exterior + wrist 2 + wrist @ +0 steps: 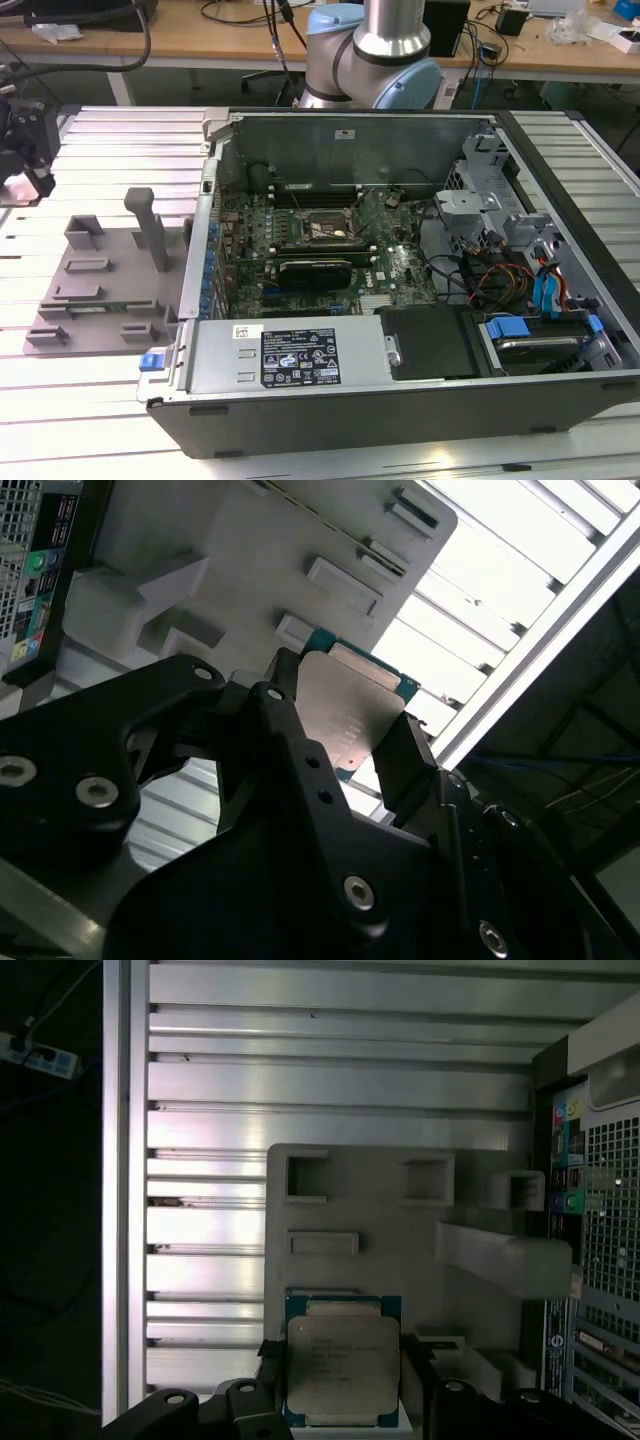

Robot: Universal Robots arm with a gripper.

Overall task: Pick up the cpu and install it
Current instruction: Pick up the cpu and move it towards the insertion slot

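The cpu [342, 1360], where is it?
— Clamped in the gripper [342, 1385]; a black finger [268, 1365] presses each of two opposite edges; its silvery plate faces the first wrist camera, its green edge showing.
— What lies beyond it?
— A grey plastic tray [400, 1250] with raised blocks, resting on a ribbed metal table [330, 1090].
— And the wider scene?
— In the exterior view the gripper [22, 135] hangs at the far left, beside the tray [100, 290]; the open computer case [400, 380] sits to the exterior view's right; its black socket frame [320, 232] is well apart from the gripper.
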